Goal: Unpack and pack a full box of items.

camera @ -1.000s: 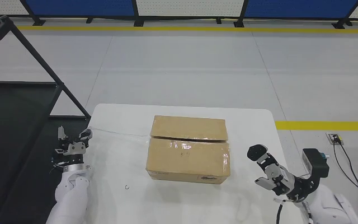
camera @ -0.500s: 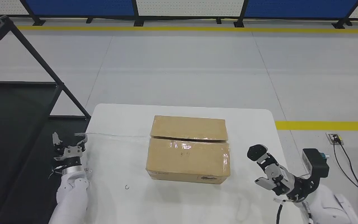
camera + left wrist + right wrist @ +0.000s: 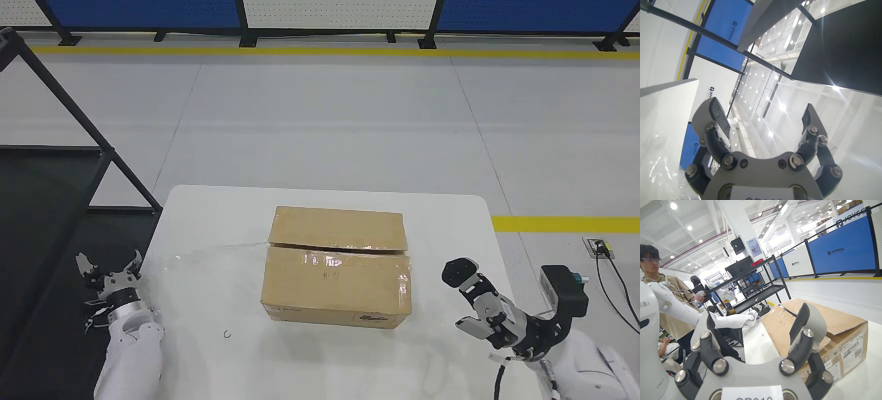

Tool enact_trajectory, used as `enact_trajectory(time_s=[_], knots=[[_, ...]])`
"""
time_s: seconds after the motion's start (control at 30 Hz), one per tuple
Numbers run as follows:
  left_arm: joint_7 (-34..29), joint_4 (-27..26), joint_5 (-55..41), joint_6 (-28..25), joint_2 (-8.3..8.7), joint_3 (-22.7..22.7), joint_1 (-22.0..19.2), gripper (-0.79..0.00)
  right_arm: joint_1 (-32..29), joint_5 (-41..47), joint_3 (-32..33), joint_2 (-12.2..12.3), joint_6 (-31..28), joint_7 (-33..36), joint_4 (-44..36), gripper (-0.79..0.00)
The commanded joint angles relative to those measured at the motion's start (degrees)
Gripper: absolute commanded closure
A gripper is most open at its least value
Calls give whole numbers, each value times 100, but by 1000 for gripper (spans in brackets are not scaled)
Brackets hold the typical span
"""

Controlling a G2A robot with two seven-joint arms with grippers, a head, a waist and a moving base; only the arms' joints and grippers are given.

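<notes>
Box (image 3: 336, 270) on table (image 3: 210, 215) between left end effector (image 3: 108, 266), right end effector (image 3: 466, 298)

1. Box (image 3: 337, 270): brown cardboard, matt, a bit rough at cut flap edges; clear tape (image 3: 330, 260) along the top seam is glossy (it catches the light); white paper labels (image 3: 851, 351) on one end, smooth.
2. Table (image 3: 200, 210): white top, smooth, low sheen.
3. Clear plastic film (image 3: 205, 254): thin, crinkly, shiny.
4. Left gripper (image 3: 761, 104): brushed grey metal base plate; black matt links, prob. plastic; shiny metal screw heads; pads (image 3: 719, 115) dark w/ fine ribbed texture, rubber-like.
5. Right gripper (image 3: 757, 313): same build; finger backs smooth matt grey; pads (image 3: 797, 323) rough and black; screws polished.
</notes>
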Motion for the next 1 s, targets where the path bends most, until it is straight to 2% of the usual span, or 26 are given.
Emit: enact_trajectory(time_s=[0.0,0.1,0.2,0.37,0.47,0.73,0.8,0.97], knots=[[43,-84,25,-24,-31,41,61,-785,0,0,0,0,0,0,0,-785],[-84,-349,140,-125,-64,112,183,-785,0,0,0,0,0,0,0,-785],[-548,-766,413,-210,-84,260,401,-785,0,0,0,0,0,0,0,-785],[-2249,-1396,1207,612,20,522,723,-785,0,0,0,0,0,0,0,-785],[-2951,-1571,1514,1031,102,526,744,-785,0,0,0,0,0,0,0,-785],[-4023,-1620,1755,1578,219,517,740,-785,0,0,0,0,0,0,0,-785],[-4087,-1512,1840,1757,245,515,703,-785,0,0,0,0,0,0,0,-785],[-3488,-1166,2534,2163,283,655,372,-785,0,0,0,0,0,0,0,-785]])
